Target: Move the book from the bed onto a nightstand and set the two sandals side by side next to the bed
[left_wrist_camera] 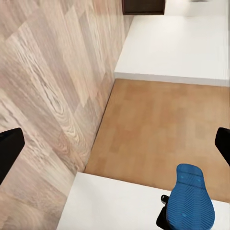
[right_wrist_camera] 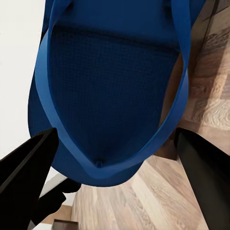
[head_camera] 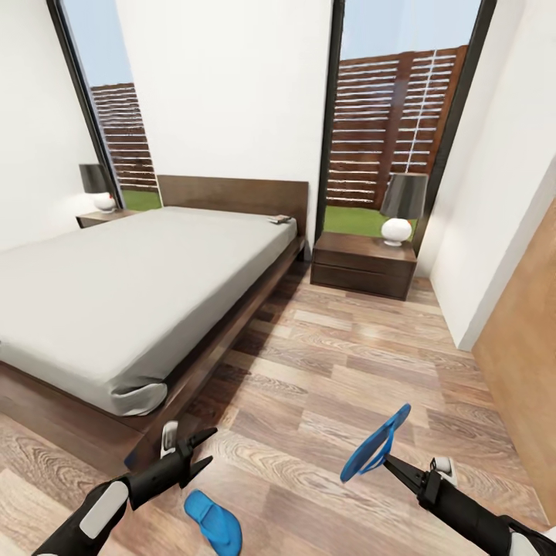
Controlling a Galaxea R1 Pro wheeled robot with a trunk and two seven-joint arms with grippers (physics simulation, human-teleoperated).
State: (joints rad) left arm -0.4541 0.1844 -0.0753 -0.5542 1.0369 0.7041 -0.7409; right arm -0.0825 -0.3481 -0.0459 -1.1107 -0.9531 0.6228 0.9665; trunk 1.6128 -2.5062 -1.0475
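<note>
One blue sandal [head_camera: 214, 521] lies flat on the plank floor near the bed's foot corner, just below my left gripper [head_camera: 205, 452], which is open and empty. Its dark fingers [left_wrist_camera: 7, 153] stand wide apart in the left wrist view. My right gripper [head_camera: 390, 462] is shut on the second sandal [head_camera: 376, 446] and holds it tilted above the floor. That sandal's footbed and strap [right_wrist_camera: 115, 96] sit between the right fingers [right_wrist_camera: 28, 163], and its treaded sole [left_wrist_camera: 191, 199] also shows. The book [head_camera: 279, 219] lies on the grey mattress by the headboard of the bed [head_camera: 116, 286]. A nightstand [head_camera: 363, 266] stands right of the bed.
A lamp [head_camera: 401, 208] stands on the right nightstand. The other nightstand [head_camera: 96, 218], also with a lamp, is beyond the bed at far left. A white wall and a wooden door [head_camera: 525, 363] close the right side. Open plank floor [head_camera: 324, 363] runs between bed and wall.
</note>
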